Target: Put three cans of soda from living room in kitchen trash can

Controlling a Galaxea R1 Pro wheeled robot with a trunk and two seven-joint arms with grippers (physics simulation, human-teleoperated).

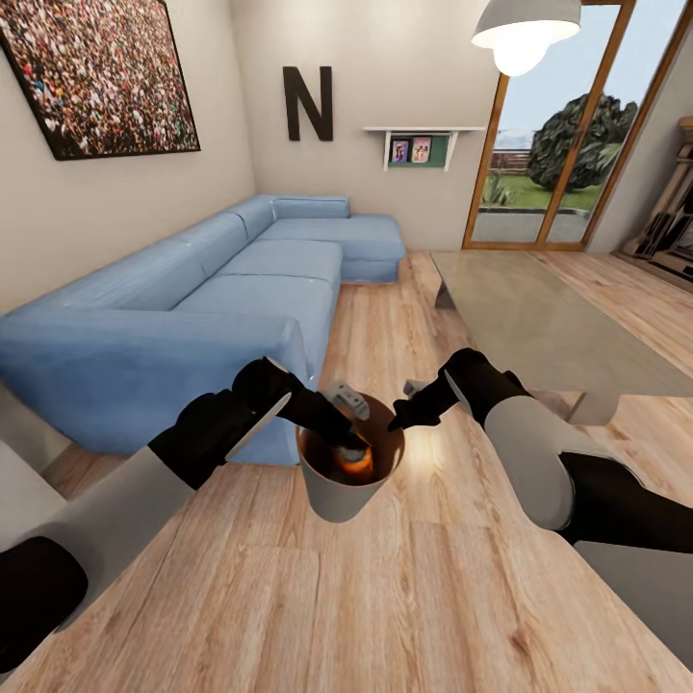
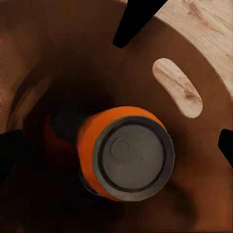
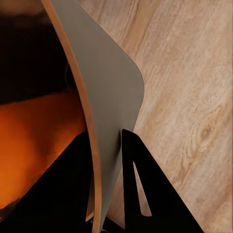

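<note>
From the head view the bin [image 1: 346,496] hangs in the air above the wood floor [image 1: 404,597], between the two arms, in front of the near end of the blue sofa [image 1: 192,318]. The right gripper [image 1: 397,422] meets its rim on the right side, and the left gripper [image 1: 348,445] reaches down into its mouth, where an orange can [image 1: 358,466] glows low inside. The right wrist view makes the hold plain: one black finger [image 3: 150,189] lies against the grey outer wall of the bin [image 3: 109,97] and the other sits inside against the brown lining, so the jaws are pinched onto the wall just below the tan rim, with an orange blur of can [image 3: 39,141] inside. The left wrist view looks straight down the bin [image 2: 204,194] at the orange can [image 2: 126,153], standing upright with its dull grey top facing the camera, beside the cut-out handle hole [image 2: 177,87]; the left gripper's [image 2: 116,145] dark fingertips [image 2: 136,19] stand spread wide apart at the picture's edges and touch nothing. A darker shape lies behind the can, too dim to name. Around them are a glass-topped coffee table [image 1: 539,318], a black letter N [image 1: 308,103] on the wall, a crowd picture [image 1: 96,67], a small shelf [image 1: 421,144], a hanging lamp [image 1: 525,29] and a glass door [image 1: 568,125] to a garden.
</note>
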